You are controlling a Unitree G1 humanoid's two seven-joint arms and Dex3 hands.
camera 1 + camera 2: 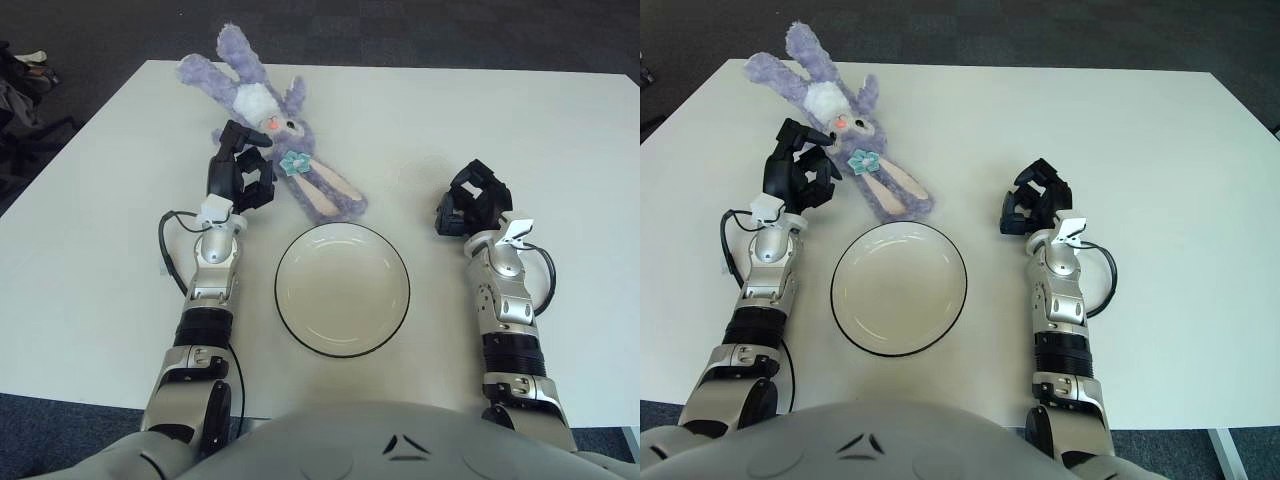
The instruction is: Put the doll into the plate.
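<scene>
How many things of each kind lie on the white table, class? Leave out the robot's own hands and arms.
Plush dolls: 1, the purple rabbit doll.
Plates: 1, the white plate, holding nothing.
Total: 2.

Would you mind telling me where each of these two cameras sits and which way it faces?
Left eye view: on the robot's head, facing forward and down at the table; shows both arms, the left hand at the doll, the right hand right of the plate, and the chest at the bottom edge.
Right eye view: beside it on the head, slightly to the right, facing the same way; same arms and chest.
Shared: doll, plate, table, both hands.
</scene>
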